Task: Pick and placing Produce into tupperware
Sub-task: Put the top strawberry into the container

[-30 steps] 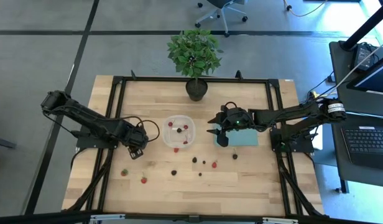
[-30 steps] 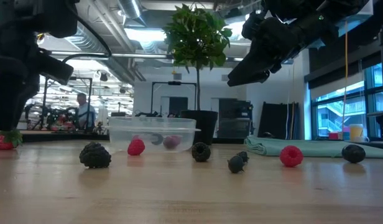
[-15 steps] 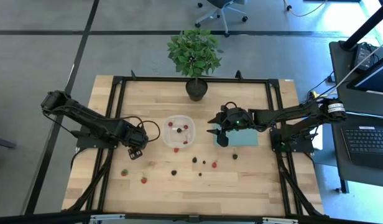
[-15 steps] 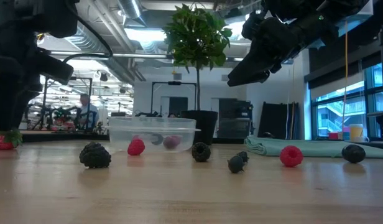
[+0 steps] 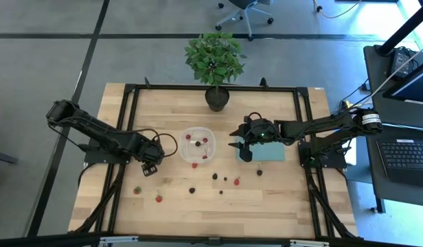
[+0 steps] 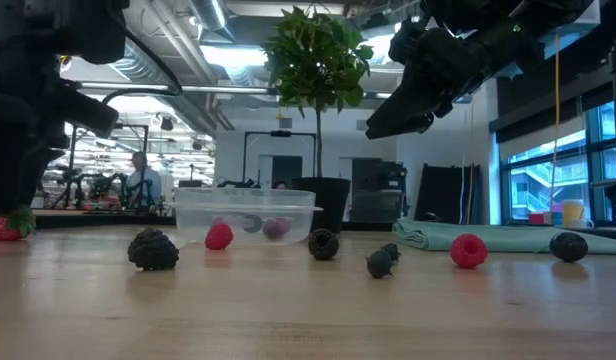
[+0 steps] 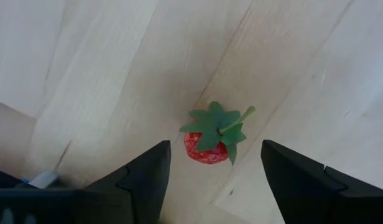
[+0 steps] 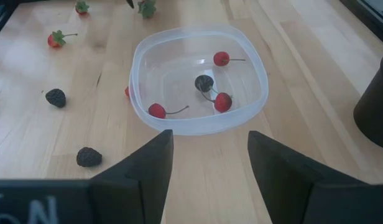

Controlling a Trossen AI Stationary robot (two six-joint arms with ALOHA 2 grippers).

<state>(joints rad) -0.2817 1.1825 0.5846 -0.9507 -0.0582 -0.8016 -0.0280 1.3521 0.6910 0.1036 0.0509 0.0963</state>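
Tupperware (image 5: 198,146) sits at table centre, holding a few berries (image 8: 222,101). Your left gripper (image 5: 152,165), at its 8 o'clock, has fingers apart over a strawberry (image 7: 209,142). Your right gripper (image 5: 243,149), at 3 o'clock, is spread and empty.

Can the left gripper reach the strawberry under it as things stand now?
Probably yes. The left gripper is open, the strawberry lies on bare wooden table between its fingers, and nothing blocks it.
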